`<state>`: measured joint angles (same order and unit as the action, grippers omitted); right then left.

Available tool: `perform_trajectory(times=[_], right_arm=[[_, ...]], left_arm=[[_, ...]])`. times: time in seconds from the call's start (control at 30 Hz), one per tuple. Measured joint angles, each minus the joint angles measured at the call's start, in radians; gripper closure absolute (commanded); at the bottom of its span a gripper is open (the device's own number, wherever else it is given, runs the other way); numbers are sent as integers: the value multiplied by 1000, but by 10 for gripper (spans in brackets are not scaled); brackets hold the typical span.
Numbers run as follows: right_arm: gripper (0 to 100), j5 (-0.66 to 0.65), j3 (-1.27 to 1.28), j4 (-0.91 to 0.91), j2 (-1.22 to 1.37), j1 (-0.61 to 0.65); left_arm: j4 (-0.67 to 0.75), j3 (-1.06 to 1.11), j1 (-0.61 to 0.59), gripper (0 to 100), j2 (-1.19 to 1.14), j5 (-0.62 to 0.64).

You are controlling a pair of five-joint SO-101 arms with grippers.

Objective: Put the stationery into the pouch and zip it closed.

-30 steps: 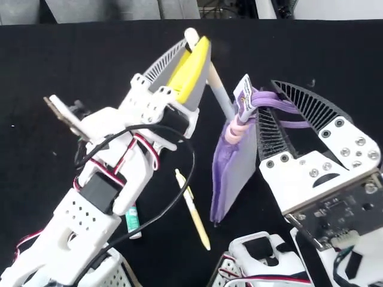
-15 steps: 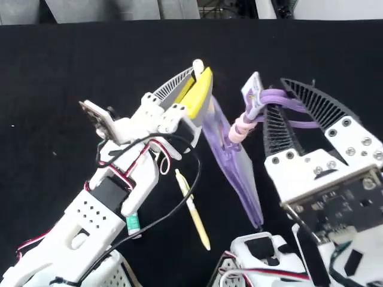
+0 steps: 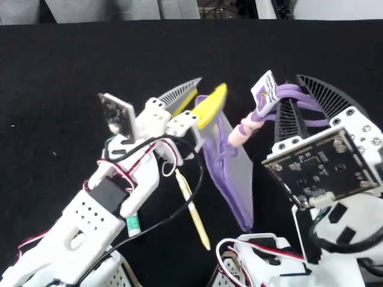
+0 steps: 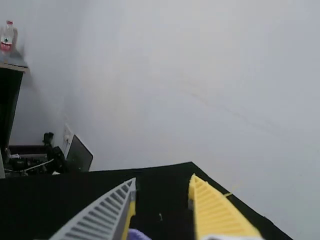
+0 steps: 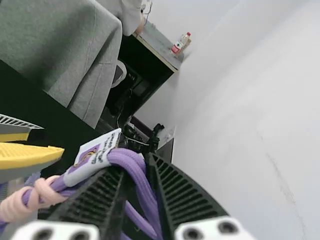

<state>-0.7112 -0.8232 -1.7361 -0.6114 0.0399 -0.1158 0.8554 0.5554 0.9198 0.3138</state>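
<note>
Our right gripper (image 3: 286, 97) pinches the purple cord (image 3: 294, 91) of the pouch (image 3: 232, 173), right of centre. Our left gripper (image 3: 208, 88) is spread at its top edge.

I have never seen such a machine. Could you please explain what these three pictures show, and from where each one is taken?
These are two small robot arms at a black table. One picture looks down from above. The other two come from a camera on each arm's wrist, so they look along that arm's own gripper. The right gripper, with black fingers, is closed on the purple cord of a purple pouch and holds it up. The left gripper, with one yellow finger, is open at the pouch's upper edge. A yellowish pen lies on the table beside the left arm.
</note>
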Motion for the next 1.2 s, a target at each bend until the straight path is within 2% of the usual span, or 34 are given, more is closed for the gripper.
perform_trajectory(times=[0.1,0.3,0.4,0.6,0.73,0.87,1.0,1.1,1.2], right_arm=[[987,-3,0,0,0,-2],[987,-6,0,0,0,-15],[987,-6,0,0,0,-68],[987,-6,0,0,0,-135],[987,-6,0,0,0,-141],[987,-6,0,0,0,-141],[987,-6,0,0,0,-141],[987,-6,0,0,0,-141],[987,-6,0,0,0,-141]], left_arm=[[-183,-129,12,814,0,0],[-402,-407,-21,815,3,-2],[-493,-491,-132,815,8,9],[-618,-491,-448,815,11,155],[-690,-374,-525,815,11,167],[-704,-181,-526,815,9,164],[-641,37,-491,815,8,146],[-628,112,-377,815,8,94],[-611,158,-226,815,8,94]])
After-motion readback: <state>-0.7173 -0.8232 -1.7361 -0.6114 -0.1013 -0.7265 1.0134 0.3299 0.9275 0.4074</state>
